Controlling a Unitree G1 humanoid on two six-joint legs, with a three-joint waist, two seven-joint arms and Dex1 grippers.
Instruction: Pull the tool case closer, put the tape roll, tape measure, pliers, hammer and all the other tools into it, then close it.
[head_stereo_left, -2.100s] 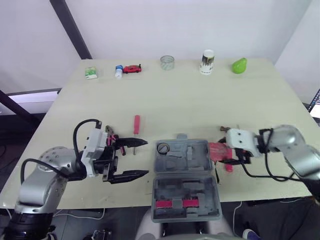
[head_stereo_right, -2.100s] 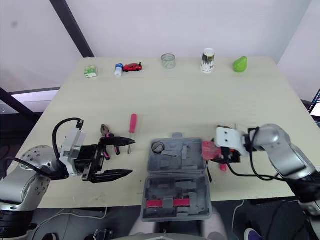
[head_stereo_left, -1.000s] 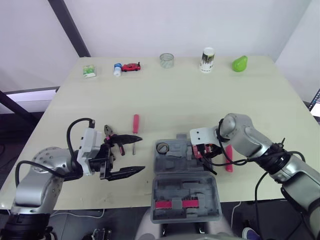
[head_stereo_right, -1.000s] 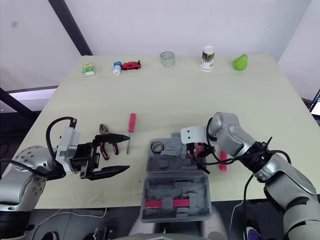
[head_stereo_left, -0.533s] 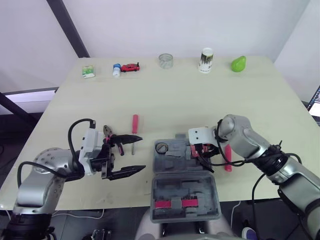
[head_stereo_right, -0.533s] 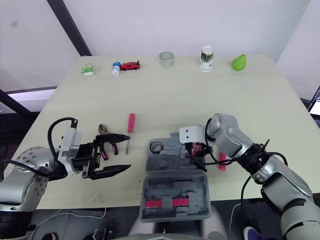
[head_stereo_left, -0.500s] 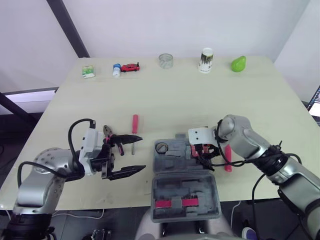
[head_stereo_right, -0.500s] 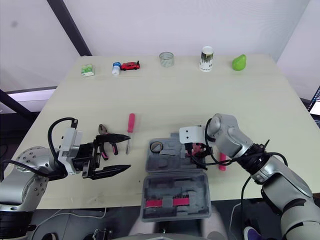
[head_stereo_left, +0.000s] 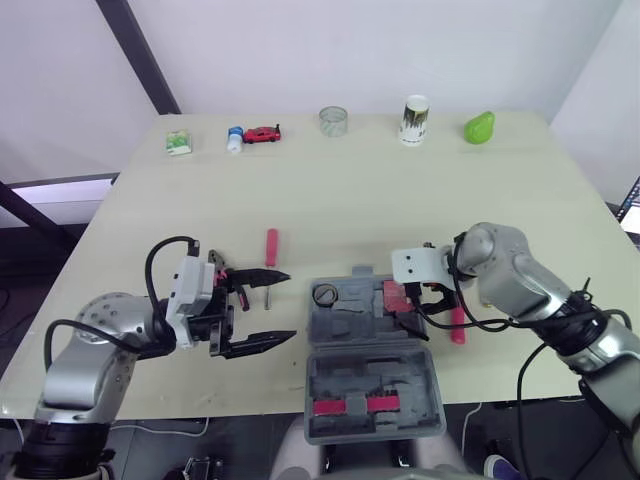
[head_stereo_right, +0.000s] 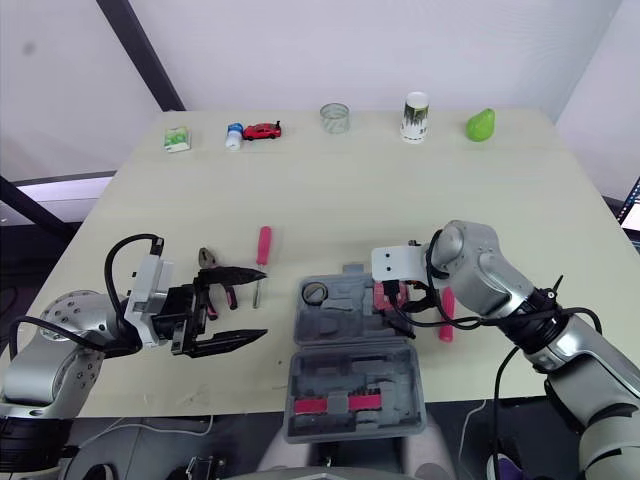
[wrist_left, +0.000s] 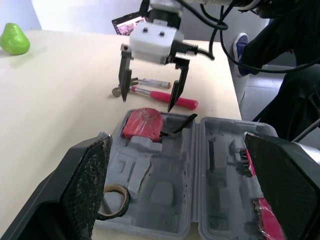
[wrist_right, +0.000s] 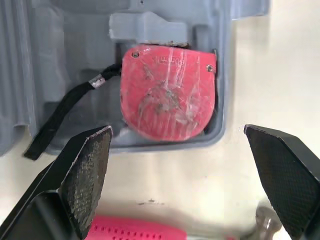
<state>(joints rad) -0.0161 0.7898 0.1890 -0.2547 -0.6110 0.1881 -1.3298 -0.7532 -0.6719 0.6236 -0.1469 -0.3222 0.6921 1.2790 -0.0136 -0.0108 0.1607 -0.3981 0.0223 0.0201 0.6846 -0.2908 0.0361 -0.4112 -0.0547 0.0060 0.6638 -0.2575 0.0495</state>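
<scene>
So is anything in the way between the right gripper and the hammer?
Nothing I can see. The open right gripper hovers over the tape measure in the case, and the hammer lies on the table right beside the case, with nothing between.

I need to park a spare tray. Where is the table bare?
Free: the middle of the wooden table, between the far row (red toy car, green pear) and the grey tool case. Crowded: left of it, red-handled screwdriver, pink-gripped pliers and left end effector; at its right edge, pink-handled hammer and right end effector.
</scene>
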